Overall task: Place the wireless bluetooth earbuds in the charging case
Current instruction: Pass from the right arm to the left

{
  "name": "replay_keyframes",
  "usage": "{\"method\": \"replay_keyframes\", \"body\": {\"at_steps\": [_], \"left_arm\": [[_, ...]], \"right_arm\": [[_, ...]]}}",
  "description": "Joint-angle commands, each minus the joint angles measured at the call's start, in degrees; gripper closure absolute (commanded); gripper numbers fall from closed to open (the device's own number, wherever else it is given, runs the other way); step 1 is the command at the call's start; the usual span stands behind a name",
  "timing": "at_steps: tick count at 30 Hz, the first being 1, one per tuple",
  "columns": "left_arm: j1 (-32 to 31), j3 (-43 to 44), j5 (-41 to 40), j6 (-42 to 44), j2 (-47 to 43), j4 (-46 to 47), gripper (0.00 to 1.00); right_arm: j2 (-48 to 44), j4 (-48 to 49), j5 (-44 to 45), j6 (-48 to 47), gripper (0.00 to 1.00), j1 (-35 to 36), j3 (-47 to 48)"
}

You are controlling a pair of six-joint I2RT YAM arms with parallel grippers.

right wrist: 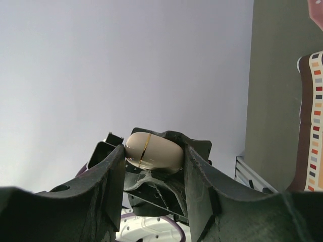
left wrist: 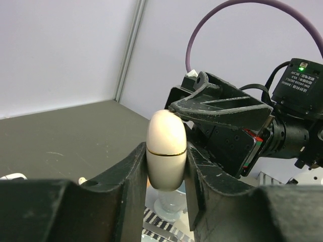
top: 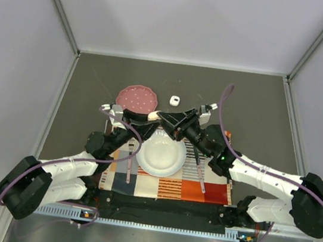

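Note:
The charging case (left wrist: 166, 151) is a cream egg shape with a thin gold seam, closed and held up off the table. My left gripper (left wrist: 166, 169) is shut on its sides, seam level. My right gripper (right wrist: 154, 151) clamps the same charging case (right wrist: 153, 150) end to end from the opposite side. In the top view both grippers, left (top: 149, 117) and right (top: 165, 117), meet at the case (top: 154, 116) behind the white plate. A tiny white piece (top: 175, 100), possibly the earbuds, lies on the table beyond; it is too small to tell.
A pink plate (top: 136, 97) sits behind the left gripper. A white plate (top: 161, 157) rests on a striped placemat (top: 212, 191), with a fork (top: 129, 164) to its left and another utensil (top: 200, 176) to its right. A clear glass (left wrist: 171, 204) stands below the case.

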Motion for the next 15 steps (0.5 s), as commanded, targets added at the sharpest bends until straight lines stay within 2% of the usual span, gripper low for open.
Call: {"method": "replay_keyframes", "body": {"at_steps": [1, 4, 10, 15], "left_arm": [[-0.23, 1.14, 0.31, 0.39, 0.14, 13.57, 0.69], [-0.23, 1.23, 0.49, 0.47, 0.14, 13.57, 0.74], [-0.23, 1.23, 1.63, 1.26, 0.14, 13.31, 0.98], [-0.23, 0.79, 2.51, 2.76, -0.3, 13.04, 1.0]], "right_arm": [[0.27, 4.37, -0.62, 0.35, 1.0, 1.07, 0.52], [0.45, 4.28, -0.54, 0.35, 1.0, 1.07, 0.61], [1.24, 4.9, -0.27, 0.17, 1.0, 1.42, 0.44], [1.24, 4.46, -0.1, -0.44, 0.92, 1.42, 0.43]]}}
